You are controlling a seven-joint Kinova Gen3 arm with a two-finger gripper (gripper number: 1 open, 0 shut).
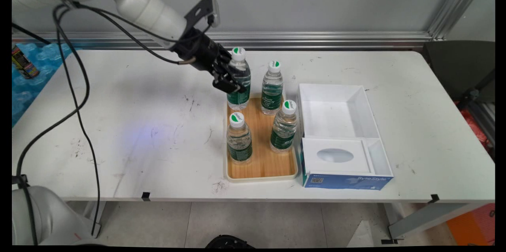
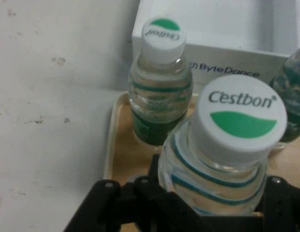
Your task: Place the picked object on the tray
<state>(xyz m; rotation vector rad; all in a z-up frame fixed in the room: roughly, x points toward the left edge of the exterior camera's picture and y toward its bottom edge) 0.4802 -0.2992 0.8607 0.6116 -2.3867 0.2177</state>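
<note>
Where hand (image 1: 228,80) grips: bottle (image 1: 239,80).

Water bottle (image 1: 238,80) (image 2: 222,159) — upright, above tray's far-left corner

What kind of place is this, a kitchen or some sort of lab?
Probably a robotics lab: a robot arm's gripper around a water bottle above a tray, on a scuffed white table with an aluminium frame behind.

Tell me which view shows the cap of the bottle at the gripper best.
The hand view: the cap is large, its Cestbon lettering and green mark readable. The main view shows that cap only as a small white-and-green disc atop the bottle beside the gripper.
</note>
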